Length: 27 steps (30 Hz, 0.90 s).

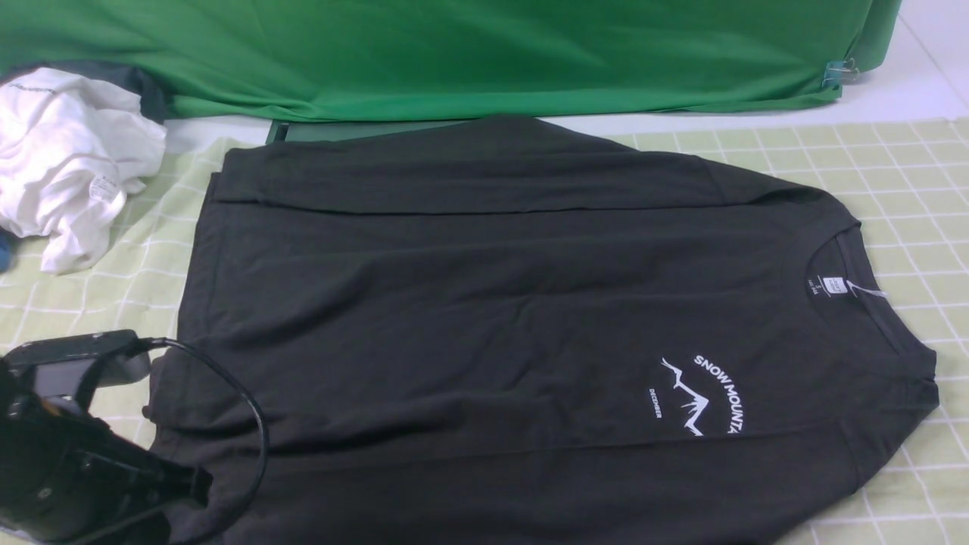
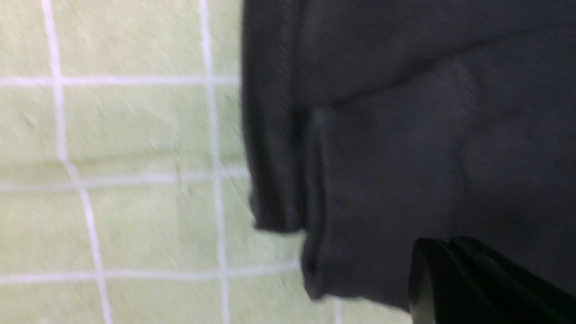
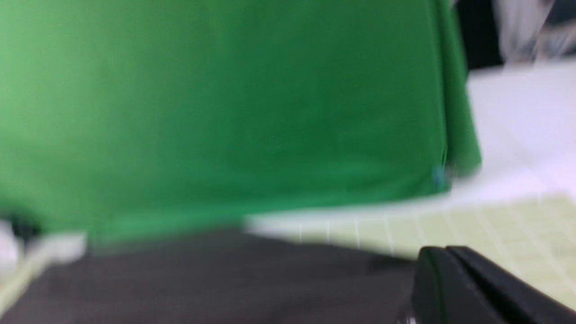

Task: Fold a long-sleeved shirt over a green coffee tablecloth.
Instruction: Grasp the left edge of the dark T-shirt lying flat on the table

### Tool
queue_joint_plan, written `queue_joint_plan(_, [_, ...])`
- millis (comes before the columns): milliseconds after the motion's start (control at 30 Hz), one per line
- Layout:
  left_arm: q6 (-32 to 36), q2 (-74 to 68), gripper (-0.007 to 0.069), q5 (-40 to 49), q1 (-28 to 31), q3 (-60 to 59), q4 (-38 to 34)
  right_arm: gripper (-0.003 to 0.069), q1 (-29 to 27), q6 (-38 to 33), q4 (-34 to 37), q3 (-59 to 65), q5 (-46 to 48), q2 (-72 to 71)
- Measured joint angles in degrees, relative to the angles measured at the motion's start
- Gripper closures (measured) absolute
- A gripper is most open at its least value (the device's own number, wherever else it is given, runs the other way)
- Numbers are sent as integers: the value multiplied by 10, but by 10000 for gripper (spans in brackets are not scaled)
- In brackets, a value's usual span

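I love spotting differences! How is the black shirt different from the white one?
The black shirt lies spread flat; the white garment is crumpled. The black shirt looks much bigger than the white garment. The black shirt has a mountain logo; the white garment only a small label. Both rest on the tablecloth.

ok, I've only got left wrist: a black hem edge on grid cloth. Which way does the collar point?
Observer: The collar points to the robot's right. The long-sleeved shirt lies logo-up on the green coffee tablecloth.
Operator: Sleeves?
Observer: The far sleeve is already folded in, lying along the shirt's far edge.
Operator: Anything else on the cloth?
Observer: A crumpled white garment at the far left, apart from the shirt.
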State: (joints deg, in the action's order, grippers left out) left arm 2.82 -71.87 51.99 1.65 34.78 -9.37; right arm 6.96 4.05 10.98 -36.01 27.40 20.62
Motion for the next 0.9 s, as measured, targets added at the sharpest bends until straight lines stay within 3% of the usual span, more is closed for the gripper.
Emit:
queue_joint_plan(100, [-1, -15, 608, -42, 0, 0, 26, 650, 22, -40, 9, -61, 93, 85])
queue_joint_plan(333, [-1, -20, 575, -112, 0, 1, 54, 650, 51, -119, 94, -69, 123, 173])
queue_joint_plan(667, [-1, -72, 245, -119, 0, 2, 71, 650, 101, -165, 145, -69, 126, 231])
queue_joint_plan(767, [-1, -92, 193, -121, 0, 2, 57, 650, 110, -165, 146, -69, 122, 232])
queue_joint_plan(900, [0, -97, 211, -121, 0, 2, 46, 650, 113, -166, 146, -69, 117, 232])
